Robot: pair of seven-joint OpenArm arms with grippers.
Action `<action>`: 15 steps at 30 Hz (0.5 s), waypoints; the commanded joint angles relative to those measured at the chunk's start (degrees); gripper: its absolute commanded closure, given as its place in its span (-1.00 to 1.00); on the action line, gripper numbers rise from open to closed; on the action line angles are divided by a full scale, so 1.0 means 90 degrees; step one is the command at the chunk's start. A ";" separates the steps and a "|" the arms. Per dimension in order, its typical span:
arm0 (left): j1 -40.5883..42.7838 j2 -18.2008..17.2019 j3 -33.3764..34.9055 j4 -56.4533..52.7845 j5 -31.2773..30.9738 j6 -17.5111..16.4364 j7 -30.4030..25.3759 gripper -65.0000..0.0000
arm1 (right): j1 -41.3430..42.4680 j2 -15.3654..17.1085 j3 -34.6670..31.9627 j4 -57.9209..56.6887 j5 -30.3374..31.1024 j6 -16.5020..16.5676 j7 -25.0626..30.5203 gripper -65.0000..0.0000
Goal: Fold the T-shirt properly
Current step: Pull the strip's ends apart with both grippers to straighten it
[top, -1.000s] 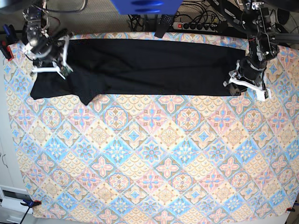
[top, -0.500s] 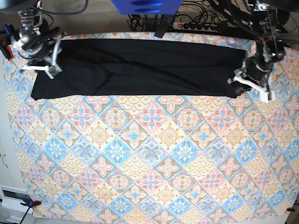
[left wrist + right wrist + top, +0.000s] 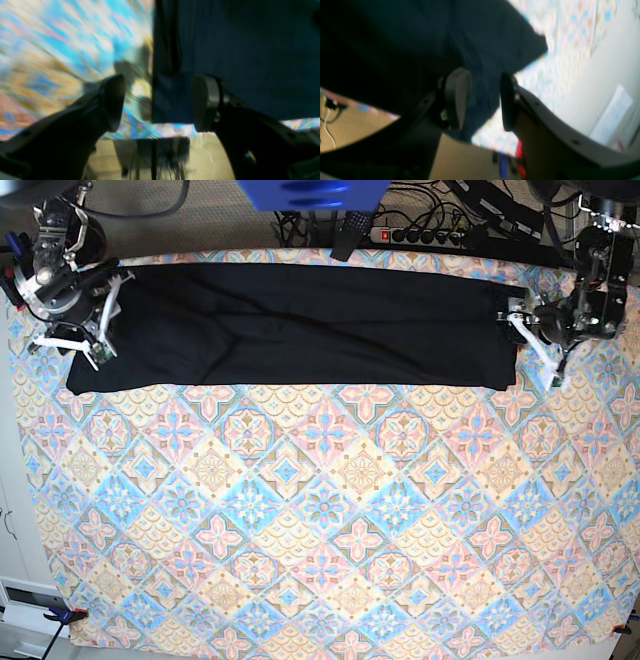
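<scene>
The black T-shirt (image 3: 300, 325) lies flat as a long band across the far side of the table. Its right end fills the left wrist view (image 3: 250, 50), and its left end shows in the right wrist view (image 3: 420, 37). My left gripper (image 3: 533, 340) hovers at the shirt's right end. Its fingers (image 3: 112, 102) stand wide apart around the left gripper's gap (image 3: 157, 103), gripping nothing, with the shirt's corner below. My right gripper (image 3: 92, 330) sits over the shirt's left end. The right gripper (image 3: 482, 100) is open too, with cloth visible behind the gap.
A patterned blue, pink and orange tablecloth (image 3: 320, 510) covers the table. A power strip and cables (image 3: 420, 235) lie beyond the far edge. A blue object (image 3: 310, 192) hangs at top centre. Both wrist views are motion-blurred.
Both grippers opened and let go of the shirt's ends. The flap that hung at the lower left is gone and the band lies straight. The left gripper moved outward.
</scene>
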 commanded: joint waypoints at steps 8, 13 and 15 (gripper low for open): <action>-0.0549 0.0114 0.0465 -0.0910 0.0014 0.0007 -0.0336 -0.27 | -0.0019 0.0080 0.0045 0.0099 0.0004 -0.0030 0.0021 0.30; -0.0549 0.0485 0.0465 -0.1145 -0.0015 -0.0003 -0.0454 -0.26 | -0.0009 0.0080 0.0074 0.0099 0.0004 -0.0030 0.0021 0.30; -0.0549 0.0700 0.0446 -0.1145 -0.0025 -0.0218 -0.0424 -0.26 | -0.0009 0.0080 0.0054 0.0099 0.0004 -0.0030 0.0021 0.30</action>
